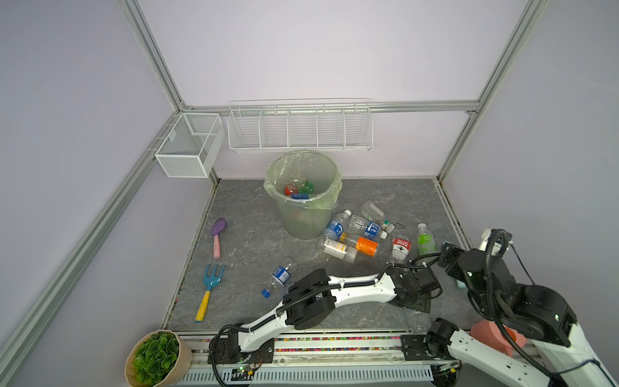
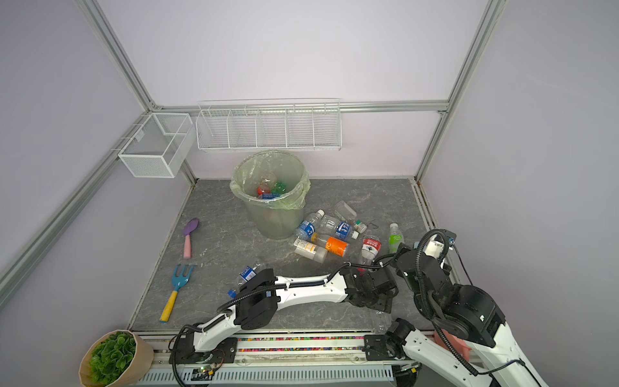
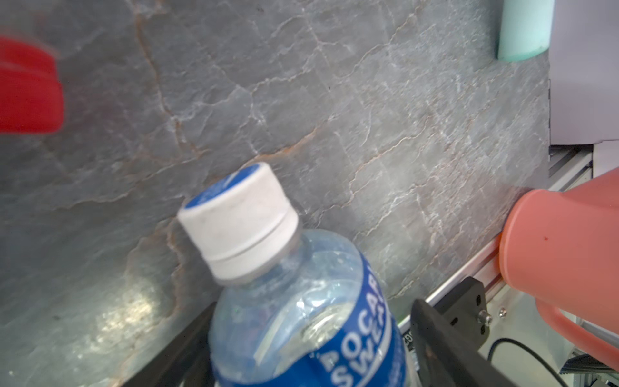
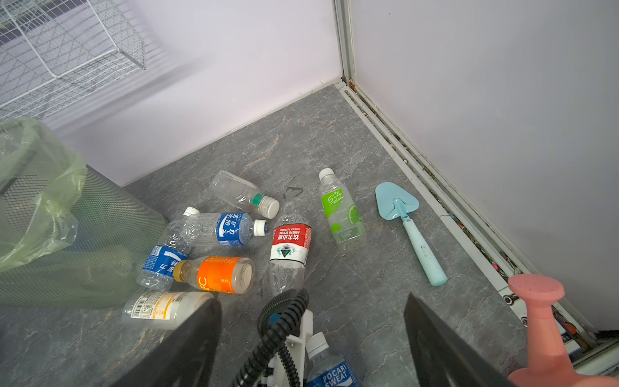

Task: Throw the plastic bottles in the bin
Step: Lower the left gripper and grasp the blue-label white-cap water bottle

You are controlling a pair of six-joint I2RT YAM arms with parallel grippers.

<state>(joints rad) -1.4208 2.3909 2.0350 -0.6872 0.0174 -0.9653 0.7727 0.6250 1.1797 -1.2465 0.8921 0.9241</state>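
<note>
Plastic bottles (image 1: 361, 246): seven are lying on the grey tabletop (image 1: 254, 241) just beside the bin (image 1: 303, 222), which is standing near the back wall with more bottles showing inside. Left gripper (image 3: 315, 305) is straddling a Pocari Sweat bottle (image 3: 294, 321), jaws apart, a thin gap showing along one finger. Right gripper (image 4: 311, 300) is hanging wide open, holding nothing. Both top views are showing a lone bottle (image 1: 280, 277) by the left arm's elbow, outside both wrist views. The right wrist view is showing a pale-blue trowel (image 4: 407, 228) in full.
</note>
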